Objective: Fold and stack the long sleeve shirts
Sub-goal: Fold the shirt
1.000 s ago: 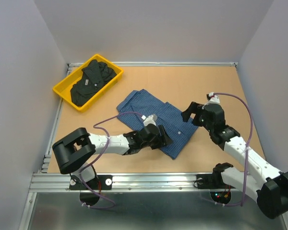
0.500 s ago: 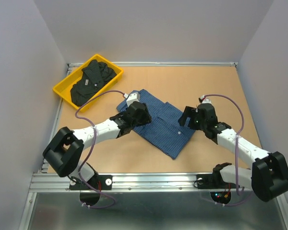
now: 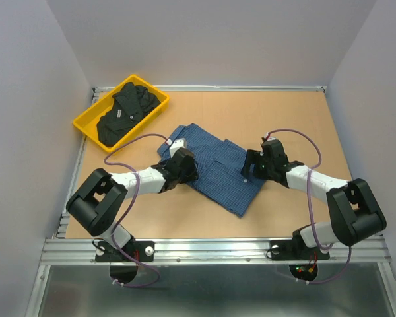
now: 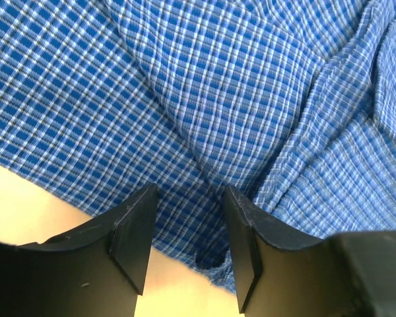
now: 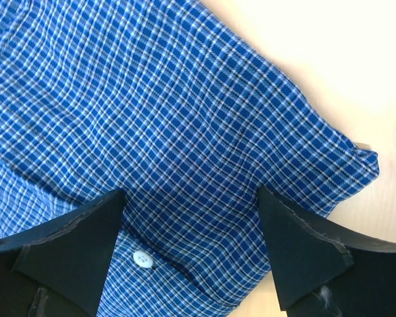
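Note:
The blue checked shirt (image 3: 218,170) lies folded on the table's middle. My left gripper (image 3: 185,166) is open, low over the shirt's left edge; the left wrist view shows its fingers (image 4: 135,228) straddling the shirt's hem (image 4: 198,165) with nothing between them pinched. My right gripper (image 3: 253,165) is open over the shirt's right edge; the right wrist view shows its fingers (image 5: 297,241) wide apart above the checked cloth (image 5: 185,132) and a white button (image 5: 142,258). The black shirt (image 3: 127,111) lies crumpled in the yellow tray (image 3: 84,127).
The yellow tray stands at the far left corner of the wooden table (image 3: 284,119). Grey walls close in the left, back and right. A metal rail (image 3: 204,249) runs along the near edge by the arm bases.
My left gripper has moved from the shirt's near middle back left to its left edge. My right gripper has moved left and down onto the shirt's right edge. The shirt has hardly shifted.

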